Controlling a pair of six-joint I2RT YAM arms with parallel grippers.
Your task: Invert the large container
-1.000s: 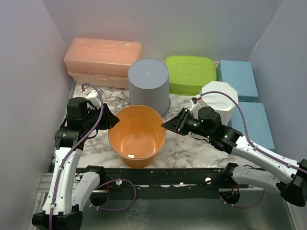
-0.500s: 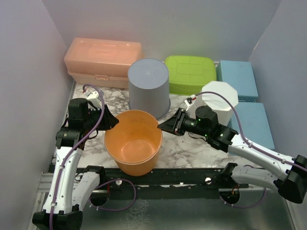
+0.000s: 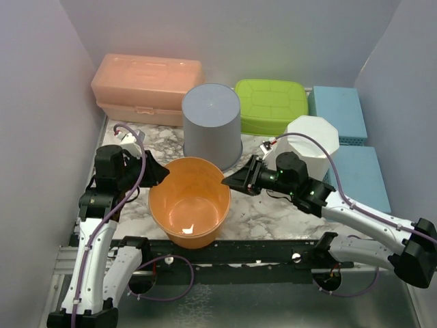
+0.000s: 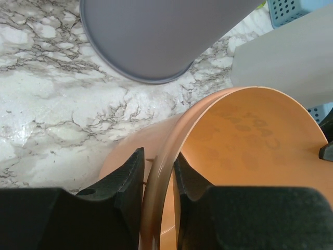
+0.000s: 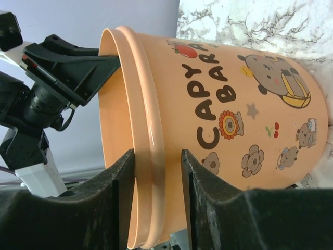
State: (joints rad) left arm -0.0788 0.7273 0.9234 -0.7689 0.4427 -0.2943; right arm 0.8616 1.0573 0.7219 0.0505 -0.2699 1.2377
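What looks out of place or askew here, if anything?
The orange bucket seems slightly tilted rather than standing flat, its rim between the fingers of the left gripper and the right gripper. A small white speck, perhaps only glare, shows on its floor.

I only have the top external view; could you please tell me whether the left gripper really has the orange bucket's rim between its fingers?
Observer: Yes. In the left wrist view the left gripper has one finger inside and one outside the rim of the orange bucket, both pressed against it.
Operator: Thank you. And the right side?
Observer: The right gripper straddles the rim too, one finger inside and one over the outer wall. It is not clamping.
Operator: Is anything printed on the outside?
Observer: Yes, lettering reading CAPY BARA, visible in the right wrist view.
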